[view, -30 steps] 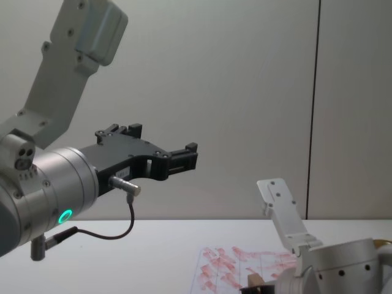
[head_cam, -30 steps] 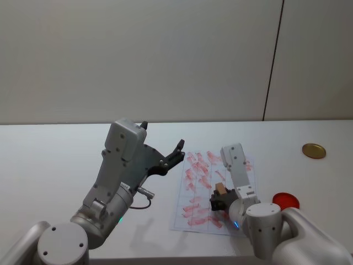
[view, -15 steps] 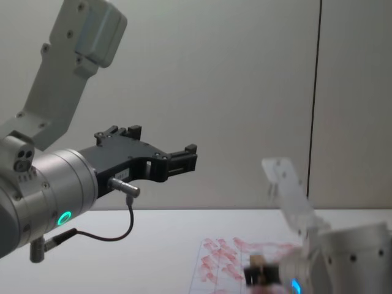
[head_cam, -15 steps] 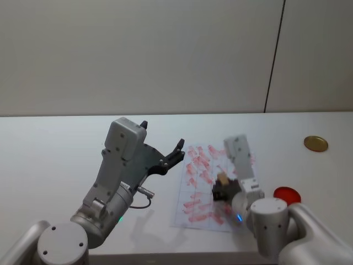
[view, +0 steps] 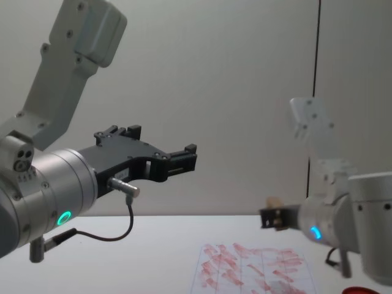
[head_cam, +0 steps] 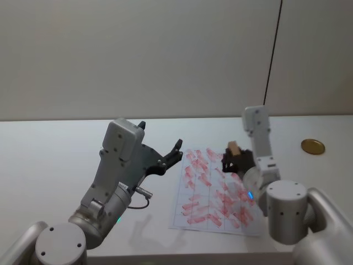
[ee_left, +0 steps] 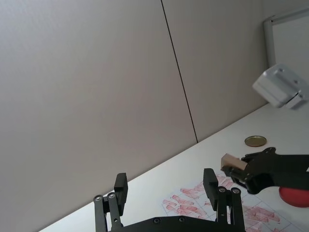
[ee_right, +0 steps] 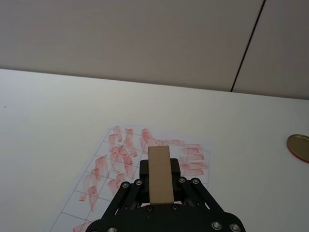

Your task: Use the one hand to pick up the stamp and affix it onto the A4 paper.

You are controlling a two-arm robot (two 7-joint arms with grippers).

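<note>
While the right tool (ee_right: 161, 186) grips it, the stamp (ee_right: 160, 174) shows plain tan wood.

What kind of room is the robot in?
Probably a robot test lab: a bare white table, plain grey wall panels, and a practice A4 paper crowded with red stamp marks. The right gripper holds the stamp.

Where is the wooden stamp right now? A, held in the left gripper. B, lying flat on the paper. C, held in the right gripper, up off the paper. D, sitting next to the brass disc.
C: the right gripper is shut on the stamp, and the chest view shows it raised clear above the A4 paper, while the left gripper hangs open with nothing in it.
</note>
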